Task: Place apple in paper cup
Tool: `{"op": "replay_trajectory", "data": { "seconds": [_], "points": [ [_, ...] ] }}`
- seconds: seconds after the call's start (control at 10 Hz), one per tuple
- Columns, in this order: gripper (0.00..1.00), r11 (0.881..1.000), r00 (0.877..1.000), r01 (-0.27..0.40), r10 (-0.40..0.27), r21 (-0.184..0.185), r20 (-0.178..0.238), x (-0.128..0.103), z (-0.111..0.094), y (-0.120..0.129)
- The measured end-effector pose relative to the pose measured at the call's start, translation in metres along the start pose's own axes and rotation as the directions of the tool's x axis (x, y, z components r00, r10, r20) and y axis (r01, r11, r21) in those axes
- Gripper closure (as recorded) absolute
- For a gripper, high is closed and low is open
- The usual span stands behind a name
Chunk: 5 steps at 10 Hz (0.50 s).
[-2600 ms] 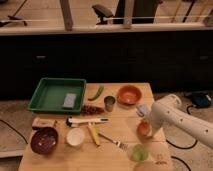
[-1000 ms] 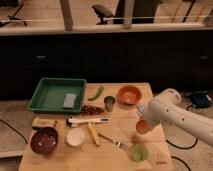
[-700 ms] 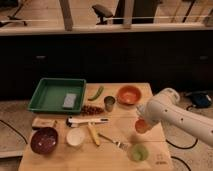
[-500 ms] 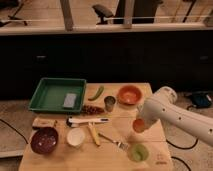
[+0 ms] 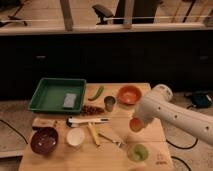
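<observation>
- Camera view is showing me the gripper (image 5: 136, 120) at the end of the white arm (image 5: 172, 114), hanging over the right half of the wooden table (image 5: 60, 163); its fingers are pinching in tight around the apple (image 5: 135, 125), which is sitting as an orange-red ball just under the wrist.
- I am reading the apple as carried clear of the tabletop, though I cannot tell how high; it is hanging between the metal cup (image 5: 109, 103) and the translucent green cup (image 5: 137, 152), nearer the green one.
- The paper cup (image 5: 75, 137) is standing upright and empty well to the left of the apple, just beside the dark bowl (image 5: 44, 140); a white-handled utensil (image 5: 88, 120) and a yellow stick-like thing (image 5: 93, 134) are lying between the two.
- I am judging this as the carry step: the pick is done and the drop is not yet made.
- Next I am planning to swing the arm left and towards the front edge, passing over the utensils, centring the apple above the white rim before lowering; the cup looks barely wider than the fruit, so I am expecting little room for error and a light cup that could tip if nudged.
</observation>
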Motion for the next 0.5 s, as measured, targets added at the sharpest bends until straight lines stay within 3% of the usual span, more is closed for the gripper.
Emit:
{"op": "replay_trajectory", "data": {
  "seconds": [0.5],
  "points": [
    [1.00,0.998,0.998,0.066,-0.066,-0.002,-0.002,-0.018,-0.014,-0.016]
  ]
}}
